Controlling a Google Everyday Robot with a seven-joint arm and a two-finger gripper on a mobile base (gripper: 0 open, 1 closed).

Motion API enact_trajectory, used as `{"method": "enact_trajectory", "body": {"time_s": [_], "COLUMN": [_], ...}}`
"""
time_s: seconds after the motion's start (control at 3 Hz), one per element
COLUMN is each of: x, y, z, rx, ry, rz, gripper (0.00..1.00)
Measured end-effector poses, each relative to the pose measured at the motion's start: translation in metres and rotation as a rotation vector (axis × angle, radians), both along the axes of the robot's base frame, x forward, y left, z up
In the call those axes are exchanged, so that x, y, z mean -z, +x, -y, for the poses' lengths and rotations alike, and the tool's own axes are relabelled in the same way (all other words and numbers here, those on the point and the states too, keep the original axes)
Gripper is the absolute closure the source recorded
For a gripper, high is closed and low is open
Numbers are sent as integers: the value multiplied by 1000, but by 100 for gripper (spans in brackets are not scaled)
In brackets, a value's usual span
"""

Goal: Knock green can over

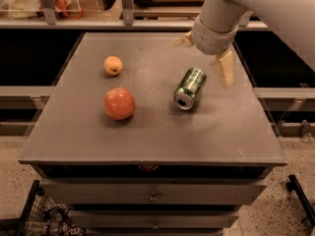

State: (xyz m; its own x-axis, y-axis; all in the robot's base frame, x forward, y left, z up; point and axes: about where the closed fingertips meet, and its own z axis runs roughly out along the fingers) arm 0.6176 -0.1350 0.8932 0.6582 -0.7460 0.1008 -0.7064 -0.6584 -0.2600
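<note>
The green can (189, 88) lies on its side on the grey table top (147, 132), right of centre, with its silver end facing the front. My gripper (204, 58) hangs above and behind the can, apart from it. Its two pale fingers are spread wide, one at the left (182, 40) and one at the right (225, 69). It holds nothing.
A red apple (119, 103) sits left of the can. A small orange fruit (113, 65) lies behind it. Drawers run below the table's front edge (152, 196). A wire basket (44, 220) stands on the floor at lower left. Shelving lies behind the table.
</note>
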Motion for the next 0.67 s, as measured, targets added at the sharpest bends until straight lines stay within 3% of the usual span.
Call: {"method": "enact_trajectory", "body": {"time_s": [0.67], "x": [-8], "y": [3], "z": [22], "rx": [207], "ry": [74], "rz": [-60], "gripper": [0]}}
